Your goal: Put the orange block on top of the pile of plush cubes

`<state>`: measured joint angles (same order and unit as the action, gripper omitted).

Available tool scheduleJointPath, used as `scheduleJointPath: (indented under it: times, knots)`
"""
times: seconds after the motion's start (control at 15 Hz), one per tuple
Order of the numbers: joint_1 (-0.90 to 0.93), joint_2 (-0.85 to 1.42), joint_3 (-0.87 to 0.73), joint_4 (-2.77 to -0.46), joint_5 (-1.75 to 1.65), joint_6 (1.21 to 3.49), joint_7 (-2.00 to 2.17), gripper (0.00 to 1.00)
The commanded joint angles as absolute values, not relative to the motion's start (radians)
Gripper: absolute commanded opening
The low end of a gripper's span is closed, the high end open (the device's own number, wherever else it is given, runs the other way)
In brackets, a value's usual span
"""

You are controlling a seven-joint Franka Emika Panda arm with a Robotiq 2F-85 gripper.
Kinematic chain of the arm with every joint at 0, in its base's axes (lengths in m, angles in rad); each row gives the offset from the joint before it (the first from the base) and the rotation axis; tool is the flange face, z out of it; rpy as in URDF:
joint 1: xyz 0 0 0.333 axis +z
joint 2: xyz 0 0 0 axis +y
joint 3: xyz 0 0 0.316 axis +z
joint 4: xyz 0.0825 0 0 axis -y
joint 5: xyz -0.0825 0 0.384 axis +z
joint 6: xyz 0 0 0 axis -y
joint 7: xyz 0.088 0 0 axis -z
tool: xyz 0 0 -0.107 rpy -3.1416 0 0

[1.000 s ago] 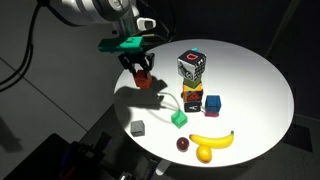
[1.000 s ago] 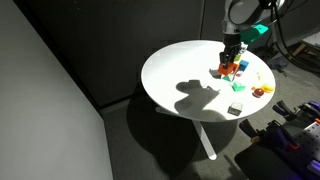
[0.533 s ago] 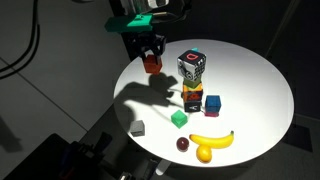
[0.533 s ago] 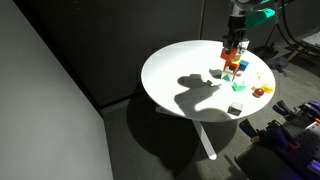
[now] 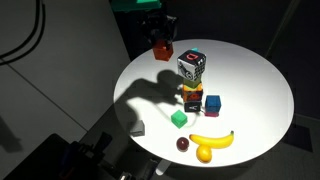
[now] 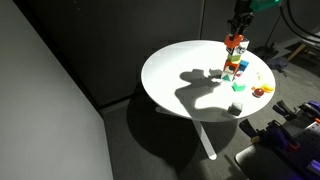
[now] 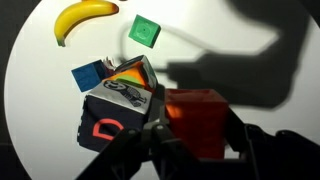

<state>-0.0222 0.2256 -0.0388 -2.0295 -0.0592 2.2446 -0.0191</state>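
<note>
My gripper (image 5: 160, 40) is shut on the orange block (image 5: 161, 49) and holds it in the air, up and to the left of the pile of plush cubes (image 5: 192, 78). The pile has a black cube with a red-and-white pattern (image 5: 192, 66) on top of a yellow and orange one (image 5: 192, 98). In the wrist view the orange block (image 7: 198, 122) sits between the fingers, beside the black cube (image 7: 112, 117). In an exterior view the block (image 6: 235, 40) hangs above the pile (image 6: 236, 64).
On the round white table (image 5: 250, 80) lie a blue cube (image 5: 212, 104), a green block (image 5: 179, 119), a banana (image 5: 212, 140), a dark red ball (image 5: 183, 144), a yellow fruit (image 5: 205, 153) and a grey block (image 5: 137, 128) in the arm's shadow.
My gripper has lifted the orange block off the table's left part and carried it up and to the right, toward the pile of plush cubes.
</note>
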Motion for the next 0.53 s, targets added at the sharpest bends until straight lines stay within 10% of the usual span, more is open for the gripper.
scheduleJointPath:
  times: [0.0,0.47]
  knots:
    - [-0.043,0.215,-0.045,-1.981,-0.01,2.163,0.0,0.29]
    - [-0.079,0.228,-0.077,-1.909,0.033,2.049,0.018,0.29]
